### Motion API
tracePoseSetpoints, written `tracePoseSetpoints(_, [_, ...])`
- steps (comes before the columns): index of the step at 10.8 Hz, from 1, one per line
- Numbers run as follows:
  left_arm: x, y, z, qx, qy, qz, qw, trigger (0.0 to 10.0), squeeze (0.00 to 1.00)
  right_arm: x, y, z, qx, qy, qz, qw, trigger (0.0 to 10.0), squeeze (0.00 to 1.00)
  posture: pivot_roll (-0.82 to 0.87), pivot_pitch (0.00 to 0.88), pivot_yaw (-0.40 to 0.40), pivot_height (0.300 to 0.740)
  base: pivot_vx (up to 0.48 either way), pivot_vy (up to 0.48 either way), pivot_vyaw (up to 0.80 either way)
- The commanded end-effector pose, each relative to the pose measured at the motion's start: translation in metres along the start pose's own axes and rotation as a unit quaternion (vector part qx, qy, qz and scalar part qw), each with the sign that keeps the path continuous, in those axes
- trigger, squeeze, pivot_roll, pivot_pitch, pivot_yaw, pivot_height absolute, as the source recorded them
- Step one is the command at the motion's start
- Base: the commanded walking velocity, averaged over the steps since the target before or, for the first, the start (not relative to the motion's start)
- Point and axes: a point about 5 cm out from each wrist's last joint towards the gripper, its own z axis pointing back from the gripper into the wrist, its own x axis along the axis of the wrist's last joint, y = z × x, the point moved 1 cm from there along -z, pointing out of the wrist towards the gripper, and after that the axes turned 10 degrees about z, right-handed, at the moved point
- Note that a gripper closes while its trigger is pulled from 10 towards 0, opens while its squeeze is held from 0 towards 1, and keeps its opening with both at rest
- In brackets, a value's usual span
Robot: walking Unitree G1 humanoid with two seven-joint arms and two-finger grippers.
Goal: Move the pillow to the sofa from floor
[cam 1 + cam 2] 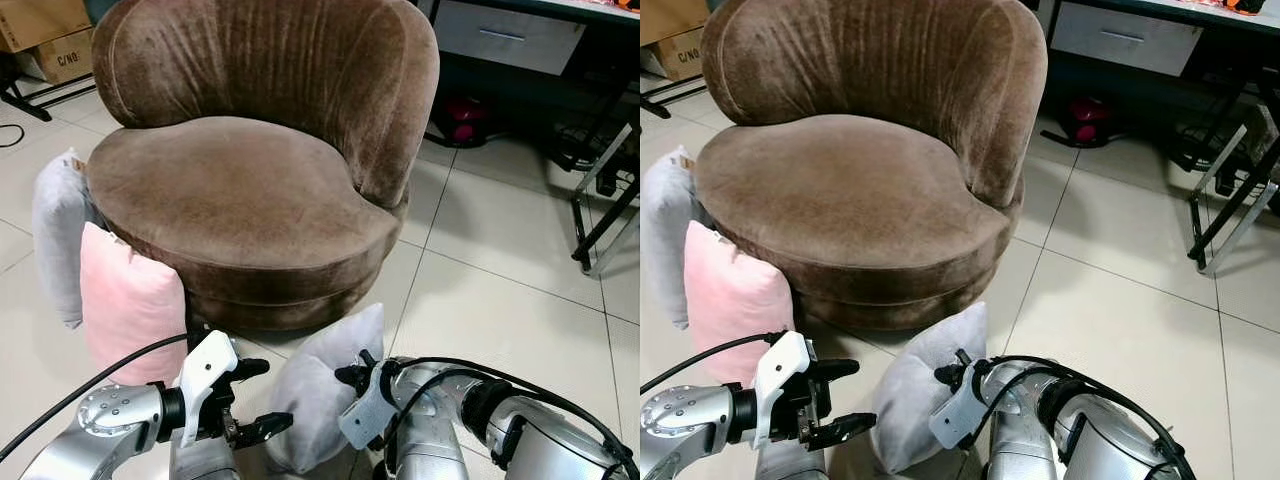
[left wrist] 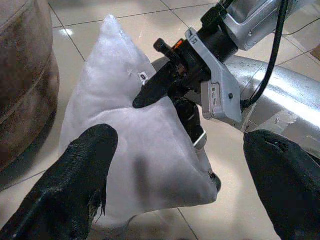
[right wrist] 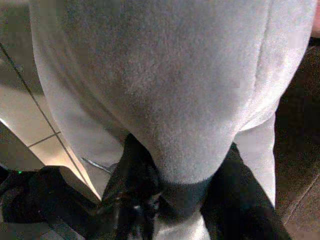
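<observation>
Bottom centre of frame, the grey pillow [image 1: 320,395] stands on the floor [image 1: 500,300] in front of the brown sofa [image 1: 250,190]. My right gripper [image 2: 172,82] has its fingers pinched into the pillow's right edge. Left gripper [image 1: 255,398] sits just beside the pillow, fingers spread wide w/ nothing in them. I'd say grasp step is underway, lift not started. Next: close left on the fabric, raise both, swing fwd over the seat, upper centre. Pink pillow [image 1: 130,305] leans at left.
</observation>
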Motion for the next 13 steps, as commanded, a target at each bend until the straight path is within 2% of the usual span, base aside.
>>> tracePoseSetpoints(1, [0.002, 0.001, -0.002, 0.003, 0.001, -0.004, 1.0, 10.0, 0.0, -0.003, -0.004, 0.001, -0.004, 0.004, -0.004, 1.0, 0.0, 0.0, -0.08, 0.0, -0.069, 0.471, 0.0, 0.0, 0.0])
tracePoseSetpoints(3, [0.003, 0.003, -0.002, 0.002, 0.0, -0.002, 1.0, 10.0, 0.0, -0.004, -0.004, 0.001, -0.007, 0.008, -0.013, 1.0, 0.0, 0.0, -0.08, 0.0, -0.068, 0.471, 0.0, 0.0, 0.0])
tracePoseSetpoints(4, [0.003, 0.004, -0.002, 0.004, 0.0, -0.002, 1.0, 10.0, 0.0, -0.007, -0.008, 0.002, -0.026, 0.013, -0.05, 0.998, 0.0, 0.0, -0.07, 0.0, -0.067, 0.471, 0.0, 0.0, 0.0])
tracePoseSetpoints(5, [0.004, 0.006, -0.001, 0.008, 0.0, -0.002, 1.0, 10.0, 0.0, -0.01, -0.015, 0.003, -0.059, 0.016, -0.111, 0.992, 0.0, 0.0, -0.07, 0.0, -0.066, 0.471, 0.0, 0.0, 0.0])
tracePoseSetpoints(6, [0.005, 0.007, 0.002, 0.016, 0.002, -0.006, 1.0, 10.0, 0.0, -0.014, -0.025, 0.006, -0.094, 0.006, -0.181, 0.979, 0.0, 0.0, -0.07, 0.0, -0.062, 0.471, 0.0, 0.0, 0.0])
tracePoseSetpoints(7, [0.006, 0.008, 0.006, 0.025, 0.006, -0.012, 1.0, 10.0, 0.0, -0.017, -0.034, 0.009, -0.125, -0.008, -0.24, 0.963, 0.0, 0.0, -0.06, 0.0, -0.061, 0.471, 0.0, 0.0, 0.0])
tracePoseSetpoints(8, [0.009, 0.01, 0.015, 0.039, 0.005, -0.023, 0.999, 10.0, 0.0, -0.027, -0.053, 0.017, -0.179, -0.028, -0.314, 0.932, 0.0, 0.0, -0.06, 0.0, -0.056, 0.471, 0.0, 0.0, 0.0])
tracePoseSetpoints(9, [0.012, 0.011, 0.019, 0.045, 0.001, -0.028, 0.999, 10.0, 0.0, -0.032, -0.06, 0.022, -0.199, -0.037, -0.337, 0.919, 0.0, 0.0, -0.06, 0.0, -0.055, 0.471, 0.0, 0.0, 0.0])
tracePoseSetpoints(10, [0.018, 0.013, 0.026, 0.064, -0.012, -0.044, 0.997, 10.0, 0.0, -0.043, -0.069, 0.034, -0.236, -0.063, -0.391, 0.887, 0.0, 0.0, -0.06, 0.0, -0.051, 0.471, 0.0, 0.0, 0.0])
tracePoseSetpoints(12, [0.027, 0.015, 0.032, 0.092, -0.037, -0.063, 0.993, 10.0, 0.0, -0.058, -0.07, 0.057, -0.267, -0.098, -0.417, 0.863, 0.0, 0.0, -0.06, 0.0, -0.052, 0.471, 0.0, 0.0, 0.0])
tracePoseSetpoints(13, [0.034, 0.018, 0.035, 0.117, -0.057, -0.076, 0.989, 10.0, 0.0, -0.068, -0.071, 0.073, -0.291, -0.108, -0.437, 0.844, 0.0, 0.0, -0.07, 0.0, -0.052, 0.471, 0.0, 0.0, 0.0])
